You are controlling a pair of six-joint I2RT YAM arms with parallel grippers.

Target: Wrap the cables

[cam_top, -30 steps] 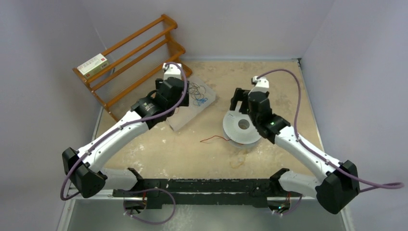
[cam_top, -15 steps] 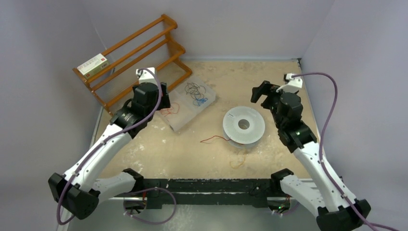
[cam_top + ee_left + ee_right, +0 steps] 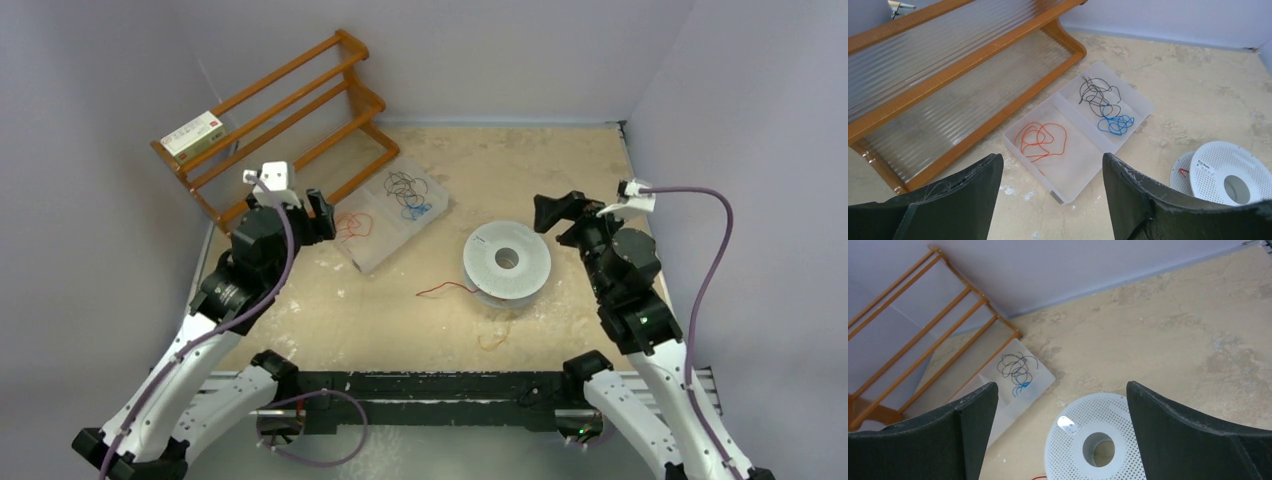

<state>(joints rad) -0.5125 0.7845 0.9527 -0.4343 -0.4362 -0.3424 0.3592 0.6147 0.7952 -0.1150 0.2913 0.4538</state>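
Sandy, mottled table (image 3: 560,170) with whitish scuffs, closed in by plain pale lilac walls on the left, far and right sides. At the far left, against the wall, a slatted wooden rack (image 3: 300,100) with a small box (image 3: 193,133) on its upper shelf. Just right of the rack, a clear two-compartment tray (image 3: 378,252) lying askew on the surface.

In the tray's near compartment, a loosely looped red cable (image 3: 1040,140). In the far compartment, a tangled black cable (image 3: 1095,92), with a blue cable (image 3: 1115,124) touching its near-right end.

Right of the tray and apart from it, a white perforated spool (image 3: 530,262) lying flat. Trailing left from its near edge, a second thin red wire (image 3: 445,290). Nearer the arm bases, a faint yellowish strand (image 3: 495,335) on the bare surface.

Raised above the table just left of the tray, the left gripper (image 3: 1050,195), jaws spread wide with nothing between them. Raised at the far right of the spool, the right gripper (image 3: 1060,425), likewise spread wide and empty.
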